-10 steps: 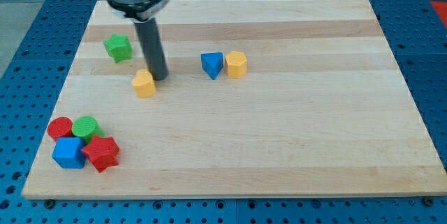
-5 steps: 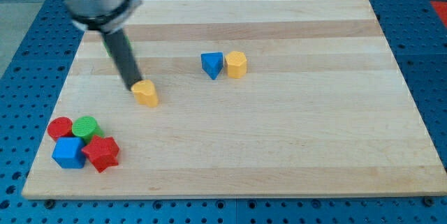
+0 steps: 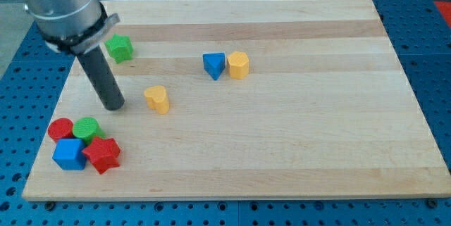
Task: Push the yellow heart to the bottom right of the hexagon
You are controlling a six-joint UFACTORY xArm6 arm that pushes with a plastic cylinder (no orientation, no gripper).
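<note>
Looking at the yellow heart (image 3: 157, 99), it sits on the counter (image 3: 296, 134) left of centre, well apart from the yellow hexagon (image 3: 238, 65) up and to the view's right, which has the blue triangle (image 3: 213, 65) touching or just about touching its left side. My guess is the heart is a light, rigid plastic piece that'll slide easily on smooth wood, and its lobed shape probably makes it want to spin if it's nudged off-centre. No gripper on this arm, so nothing to open or close, just the rod. My tip (image 3: 114, 105) is to the heart's left, near but not touching. I'd say the contact spot wants to be the heart's left side, square through its middle, pushing toward the view's right.

Further out: a green star (image 3: 119, 47) near the top left, and a cluster at bottom left with a red cylinder (image 3: 60, 129), green cylinder (image 3: 87, 127), blue cube (image 3: 69, 153) and red star (image 3: 102, 155).
</note>
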